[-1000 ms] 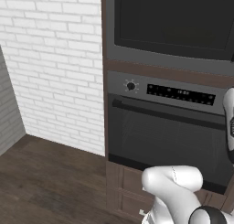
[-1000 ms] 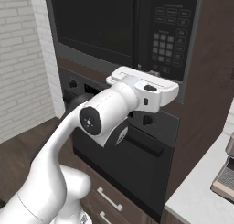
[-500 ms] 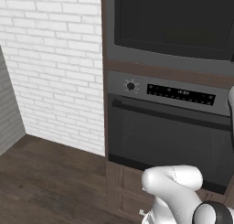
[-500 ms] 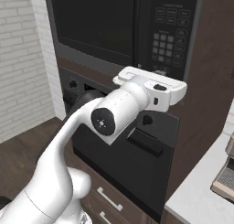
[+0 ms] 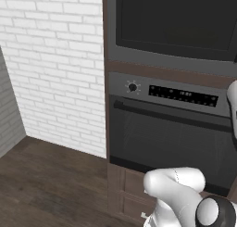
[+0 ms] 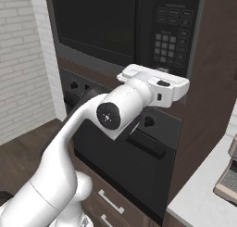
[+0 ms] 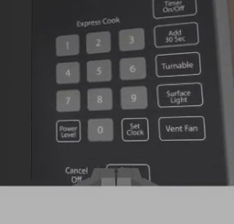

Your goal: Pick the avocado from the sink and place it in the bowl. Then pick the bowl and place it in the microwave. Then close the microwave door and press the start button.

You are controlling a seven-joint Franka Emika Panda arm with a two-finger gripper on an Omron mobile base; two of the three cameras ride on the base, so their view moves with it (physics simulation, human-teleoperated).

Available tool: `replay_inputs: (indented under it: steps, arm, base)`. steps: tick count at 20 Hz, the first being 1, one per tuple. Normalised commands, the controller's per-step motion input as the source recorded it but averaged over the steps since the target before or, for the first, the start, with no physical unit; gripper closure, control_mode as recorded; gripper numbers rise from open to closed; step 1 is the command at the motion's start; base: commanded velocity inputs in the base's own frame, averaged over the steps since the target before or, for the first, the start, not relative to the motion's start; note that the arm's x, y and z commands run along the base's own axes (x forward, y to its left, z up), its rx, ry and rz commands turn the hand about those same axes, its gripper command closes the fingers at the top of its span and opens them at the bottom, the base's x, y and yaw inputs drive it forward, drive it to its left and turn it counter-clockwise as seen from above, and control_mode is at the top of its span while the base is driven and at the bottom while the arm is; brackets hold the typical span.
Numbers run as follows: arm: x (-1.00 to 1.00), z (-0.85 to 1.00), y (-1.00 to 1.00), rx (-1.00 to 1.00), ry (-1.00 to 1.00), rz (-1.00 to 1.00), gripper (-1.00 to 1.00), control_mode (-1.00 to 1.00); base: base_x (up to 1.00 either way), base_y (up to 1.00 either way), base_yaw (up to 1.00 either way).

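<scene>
One slip sideways is my worry: the microwave (image 6: 125, 31) stands with its microwave door (image 6: 95, 24) shut, and my hand (image 7: 116, 178), pinched closed and empty, sits at the button beside Cancel, so drifting could hit that instead. My arm has pushed nearer the keypad (image 7: 130, 77).

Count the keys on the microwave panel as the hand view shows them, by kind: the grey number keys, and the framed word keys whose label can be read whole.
Number keys: 10
Framed word keys: 7
Total: 17
</scene>
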Motion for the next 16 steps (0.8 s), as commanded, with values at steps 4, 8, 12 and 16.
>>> replay_inputs:
  steps: [4, 8, 12, 16]
  arm:
    - [0.17, 0.0, -0.2, 0.0, 0.0, 0.02, 1.0, -1.0]
    - [0.18, -0.01, -0.33, 0.0, 0.0, 0.07, 1.0, -1.0]
    - [0.16, -0.02, -0.13, 0.0, 0.0, 0.07, 1.0, -1.0]
    - [-0.06, 0.0, 0.46, 0.0, 0.0, 0.0, 1.0, -1.0]
  base:
    - [0.0, 0.0, 0.0]
    - [0.0, 0.0, 0.0]
    - [0.0, 0.0, 0.0]
    - [0.0, 0.0, 0.0]
